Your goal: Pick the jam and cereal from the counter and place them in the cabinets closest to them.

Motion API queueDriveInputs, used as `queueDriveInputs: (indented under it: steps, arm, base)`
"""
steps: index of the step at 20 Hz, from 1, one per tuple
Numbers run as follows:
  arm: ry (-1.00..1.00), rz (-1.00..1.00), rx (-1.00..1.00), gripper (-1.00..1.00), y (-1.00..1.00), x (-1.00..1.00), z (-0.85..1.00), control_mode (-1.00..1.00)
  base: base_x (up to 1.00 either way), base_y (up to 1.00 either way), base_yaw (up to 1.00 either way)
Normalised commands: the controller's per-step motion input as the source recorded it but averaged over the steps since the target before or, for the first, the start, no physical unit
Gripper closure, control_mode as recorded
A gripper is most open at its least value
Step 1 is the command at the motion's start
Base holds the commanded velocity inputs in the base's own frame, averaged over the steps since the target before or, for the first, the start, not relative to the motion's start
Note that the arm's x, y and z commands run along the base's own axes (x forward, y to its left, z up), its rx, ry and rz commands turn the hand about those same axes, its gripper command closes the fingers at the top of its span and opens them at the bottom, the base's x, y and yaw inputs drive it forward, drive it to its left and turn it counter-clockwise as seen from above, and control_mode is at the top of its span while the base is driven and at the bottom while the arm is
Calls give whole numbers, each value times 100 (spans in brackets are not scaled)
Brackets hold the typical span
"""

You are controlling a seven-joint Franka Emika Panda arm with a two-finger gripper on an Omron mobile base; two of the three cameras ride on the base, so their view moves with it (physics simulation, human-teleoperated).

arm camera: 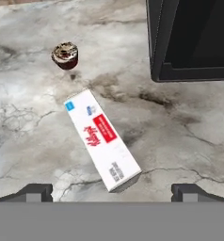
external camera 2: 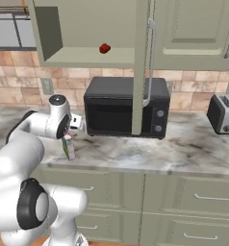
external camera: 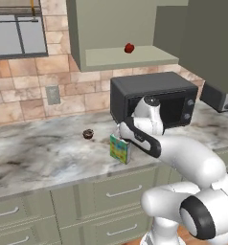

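The hand view looks straight down on the cereal's point(arm camera: 102, 140) pale top panel, its long axis running diagonally from near the jam point(arm camera: 65, 55) toward the spread fingertips point(arm camera: 36, 192). The left base view shows instead its green-yellow front point(external camera: 119, 149), upright on the marbled tabletop point(external camera: 44, 153) before the microwave point(external camera: 154, 98). The hand point(arm camera: 112, 193) hovers directly above the box, open, not touching. A red object point(external camera 2: 105, 48) sits in the cabinets' point(external camera 2: 95, 29) shelf recess.
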Motion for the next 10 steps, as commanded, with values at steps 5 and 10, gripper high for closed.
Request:
queueDriveInputs:
  steps: [5,10]
  arm:
    - [-1,7,5,-100,0,5,-9,-100]
    - [0,7,0,-100,2,20,-9,-100]
  base:
    - [0,0,0]
    - [0,0,0]
